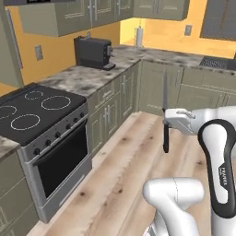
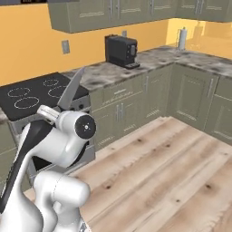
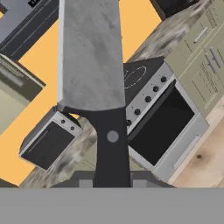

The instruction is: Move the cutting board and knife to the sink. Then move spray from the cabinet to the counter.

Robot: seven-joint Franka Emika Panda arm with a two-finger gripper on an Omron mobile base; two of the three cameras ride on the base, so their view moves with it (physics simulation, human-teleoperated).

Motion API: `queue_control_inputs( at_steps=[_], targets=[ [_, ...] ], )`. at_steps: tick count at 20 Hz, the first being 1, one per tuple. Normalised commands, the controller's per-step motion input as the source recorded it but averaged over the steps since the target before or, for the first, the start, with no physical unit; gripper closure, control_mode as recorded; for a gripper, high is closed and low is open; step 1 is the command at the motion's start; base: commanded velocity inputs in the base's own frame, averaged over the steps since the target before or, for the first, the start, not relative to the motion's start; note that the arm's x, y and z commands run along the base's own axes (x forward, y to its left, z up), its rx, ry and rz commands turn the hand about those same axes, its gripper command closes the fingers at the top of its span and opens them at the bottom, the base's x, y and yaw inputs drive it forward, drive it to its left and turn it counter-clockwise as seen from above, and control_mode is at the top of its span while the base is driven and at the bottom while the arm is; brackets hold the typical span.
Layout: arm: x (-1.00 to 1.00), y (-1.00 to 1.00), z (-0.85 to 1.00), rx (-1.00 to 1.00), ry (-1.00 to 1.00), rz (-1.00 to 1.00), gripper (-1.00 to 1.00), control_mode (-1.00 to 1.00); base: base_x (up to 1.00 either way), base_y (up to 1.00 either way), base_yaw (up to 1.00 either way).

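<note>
The knife (image 1: 165,114) is up in the air over the wooden floor (image 1: 124,170), held upright with its blade pointing at the ceiling and its black handle hanging below the hand. The gripper (image 1: 167,120) has its fingers clenched on the knife near where handle meets blade; in the hand view the handle (image 3: 112,148) rises straight from between them and the broad grey blade (image 3: 91,52) stands above it. From the right base view the blade (image 2: 71,92) slants up past the white wrist, in front of the stove (image 2: 31,97).

I judge the knife to be stiff and fairly light, but long for its grip, so it can swing or twist between the fingers if the arm turns fast. The smooth handle looks slippery; a hold close to the blade's base, as here, keeps the weight balanced on both sides. The blade is thin and pointed, so it should be laid flat into the sink rather than dropped tip first. The surface (image 1: 87,76) with the coffee machine (image 1: 94,52) lies well apart from the knife
</note>
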Motion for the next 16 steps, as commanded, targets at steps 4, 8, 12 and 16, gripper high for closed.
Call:
queue_control_inputs(
  at_steps=[4,8,12,16],
  targets=[
    [0.00,0.00,0.00,0.00,0.00,0.00,1.00,1.00,0.66,-0.36,-0.01],
    [0.00,0.00,0.00,0.00,0.00,0.00,1.00,1.00,0.70,-0.37,0.00],
    [0.00,0.00,0.00,0.00,0.00,0.00,1.00,1.00,0.70,-0.38,0.00],
    [0.00,0.00,0.00,0.00,0.00,0.00,1.00,1.00,0.60,-0.36,-0.02]
  ],
)
